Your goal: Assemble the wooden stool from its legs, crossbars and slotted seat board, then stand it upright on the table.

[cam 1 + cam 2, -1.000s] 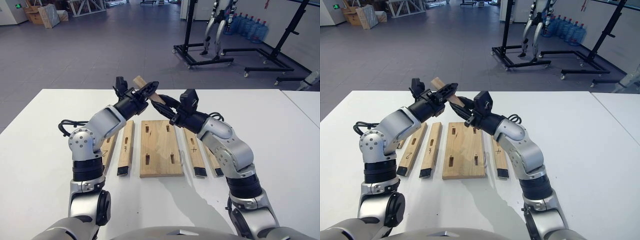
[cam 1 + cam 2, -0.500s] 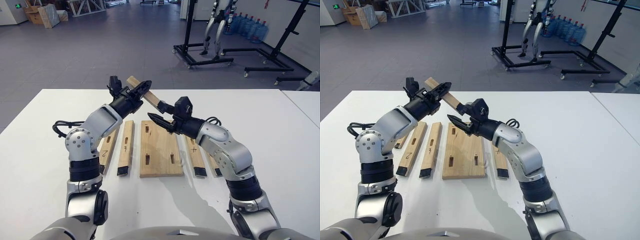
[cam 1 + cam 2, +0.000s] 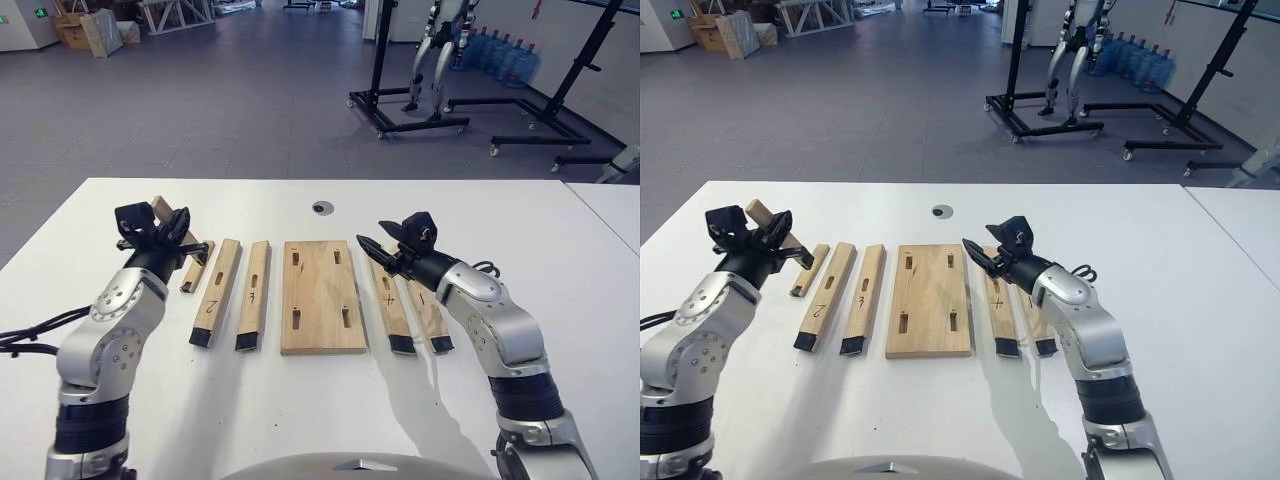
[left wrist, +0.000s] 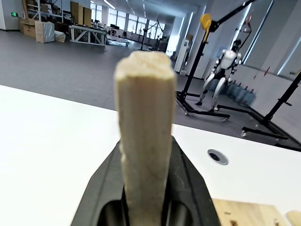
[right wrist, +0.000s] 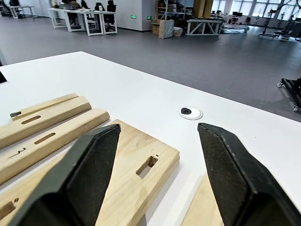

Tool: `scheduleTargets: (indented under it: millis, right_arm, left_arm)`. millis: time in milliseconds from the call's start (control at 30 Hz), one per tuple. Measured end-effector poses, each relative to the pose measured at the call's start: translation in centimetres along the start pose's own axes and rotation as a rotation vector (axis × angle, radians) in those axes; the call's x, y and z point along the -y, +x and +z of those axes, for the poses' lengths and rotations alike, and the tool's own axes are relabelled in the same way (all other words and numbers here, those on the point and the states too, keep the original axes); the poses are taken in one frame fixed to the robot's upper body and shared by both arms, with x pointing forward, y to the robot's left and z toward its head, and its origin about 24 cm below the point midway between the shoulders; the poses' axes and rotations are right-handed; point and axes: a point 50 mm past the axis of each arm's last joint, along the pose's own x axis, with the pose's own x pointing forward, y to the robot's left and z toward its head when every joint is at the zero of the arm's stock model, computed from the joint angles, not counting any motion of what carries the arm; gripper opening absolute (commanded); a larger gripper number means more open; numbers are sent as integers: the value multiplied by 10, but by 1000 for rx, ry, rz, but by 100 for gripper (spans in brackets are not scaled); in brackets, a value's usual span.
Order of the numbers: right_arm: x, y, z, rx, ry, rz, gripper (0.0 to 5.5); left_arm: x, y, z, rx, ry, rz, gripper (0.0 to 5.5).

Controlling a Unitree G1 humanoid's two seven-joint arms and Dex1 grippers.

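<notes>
my left gripper [image 3: 163, 233] clenches a crossbar [image 4: 143, 122] ready for fitting; my right gripper [image 3: 372, 250] hangs open, empty, by the seat board [image 3: 321, 300].

Handwritten "2" on a leg [image 3: 214, 295]

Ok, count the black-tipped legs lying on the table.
4. Left of the seat board: outer left leg and inner left leg. Right of it: inner right leg and outer right leg, far ends under the right end effector.
</notes>
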Motion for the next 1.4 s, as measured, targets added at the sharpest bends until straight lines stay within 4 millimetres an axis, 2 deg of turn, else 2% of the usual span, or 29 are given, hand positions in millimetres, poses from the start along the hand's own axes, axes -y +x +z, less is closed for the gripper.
scheduleTargets:
  millis: [133, 233, 333, 400, 600, 1400]
  right_arm:
    - [-4, 3, -1, 4, 0, 9, 302]
    - [-6, 6, -1, 2, -3, 17, 302]
    - [-5, 7, -2, -5, 2, 16, 302]
    - [-5, 8, -2, -5, -6, 15, 302]
    - [-6, 10, 0, 2, -11, 15, 302]
    - [-7, 11, -2, -1, -7, 19, 302]
  left_arm:
    - [-10, 5, -12, 32, 16, -12, 39]
    - [-25, 4, -34, -14, 34, 3, 39]
    - [-23, 5, -48, -36, 17, -9, 39]
    - [-15, 6, -57, -52, 6, -29, 39]
    - [-3, 14, -51, -12, 12, -54, 39]
    - [-9, 12, -66, -37, 127, -41, 39]
